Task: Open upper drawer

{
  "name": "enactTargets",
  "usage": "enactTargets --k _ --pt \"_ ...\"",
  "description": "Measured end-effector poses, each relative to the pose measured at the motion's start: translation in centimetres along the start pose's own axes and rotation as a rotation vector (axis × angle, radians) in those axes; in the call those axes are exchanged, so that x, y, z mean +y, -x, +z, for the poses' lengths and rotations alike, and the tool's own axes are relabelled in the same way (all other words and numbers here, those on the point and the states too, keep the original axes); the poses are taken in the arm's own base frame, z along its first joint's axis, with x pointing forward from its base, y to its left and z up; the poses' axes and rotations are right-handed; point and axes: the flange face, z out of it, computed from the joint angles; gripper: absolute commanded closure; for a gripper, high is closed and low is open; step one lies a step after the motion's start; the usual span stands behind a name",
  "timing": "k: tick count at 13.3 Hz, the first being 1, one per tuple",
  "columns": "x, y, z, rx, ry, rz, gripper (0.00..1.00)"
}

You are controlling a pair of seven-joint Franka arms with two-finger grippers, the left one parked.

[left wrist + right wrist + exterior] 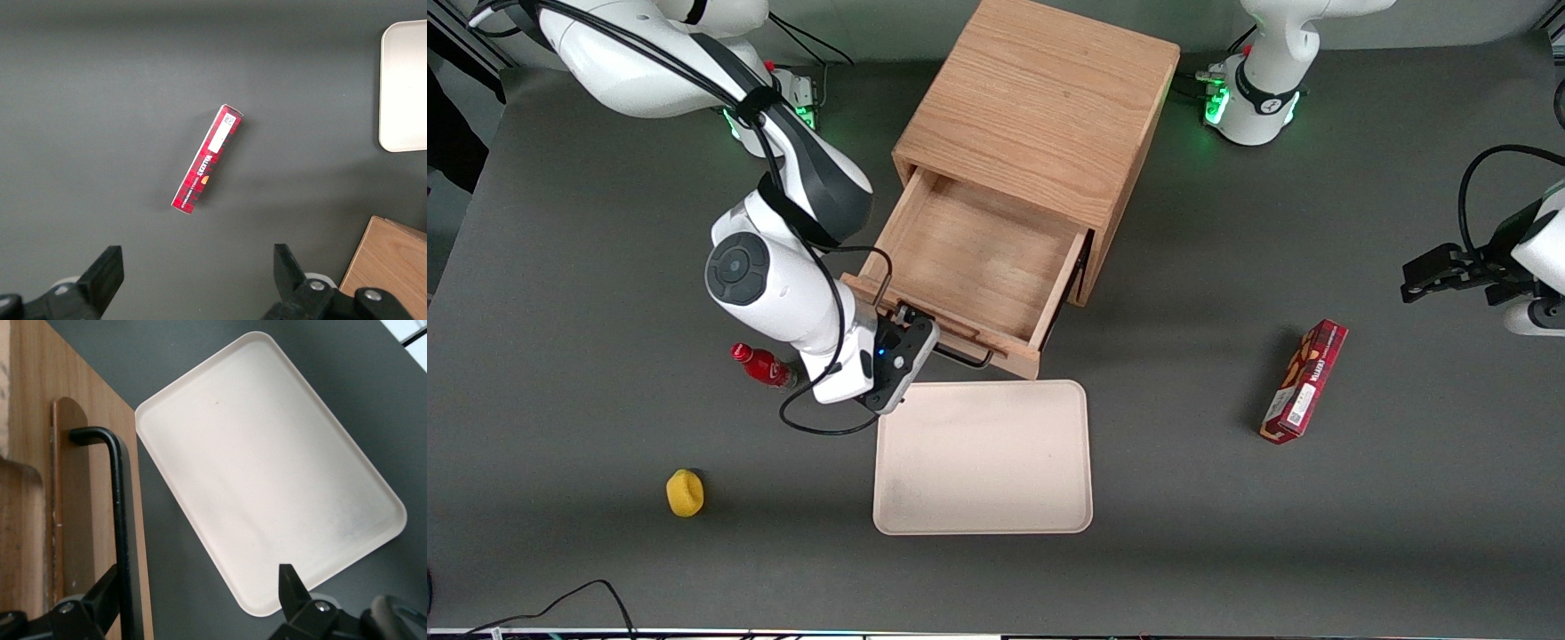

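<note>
The upper drawer (978, 258) of the oak cabinet (1040, 98) stands pulled far out, and its bare wooden inside shows empty. Its black bar handle (971, 359) runs along the drawer front, on the side facing the front camera. My right gripper (911, 342) hangs over the handle's end nearest the working arm. In the right wrist view the gripper (197, 593) is open wide. The handle (120, 513) runs close past one finger (100, 593), and the other finger (291, 587) is over the tray's edge. Nothing is held. The bottom drawer is hidden beneath.
A cream tray (983, 458) lies just in front of the open drawer; it also shows in the right wrist view (267, 467). A small red bottle (763, 364) lies beside my wrist. A yellow object (685, 492) lies nearer the front camera. A red box (1304, 380) lies toward the parked arm's end.
</note>
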Motion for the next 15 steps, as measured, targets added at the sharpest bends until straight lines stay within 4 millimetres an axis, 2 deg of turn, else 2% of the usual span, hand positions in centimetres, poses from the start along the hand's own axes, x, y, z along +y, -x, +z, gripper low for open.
enactTargets --k 8,10,11,12,13,14,15 --pt "2.5 0.4 -1.5 0.028 0.04 0.02 0.0" --pt "3.3 0.2 -2.8 0.054 0.045 0.048 0.0" --pt "4.0 0.0 -4.4 0.091 0.022 0.115 0.0" --pt "5.0 0.4 -7.0 0.125 -0.005 0.201 0.0" --pt "6.5 1.4 -10.4 0.152 -0.002 0.273 0.0" --pt "8.3 3.6 -14.4 0.159 0.021 0.345 0.0" --pt "9.8 6.5 -18.3 0.147 0.044 0.44 0.0"
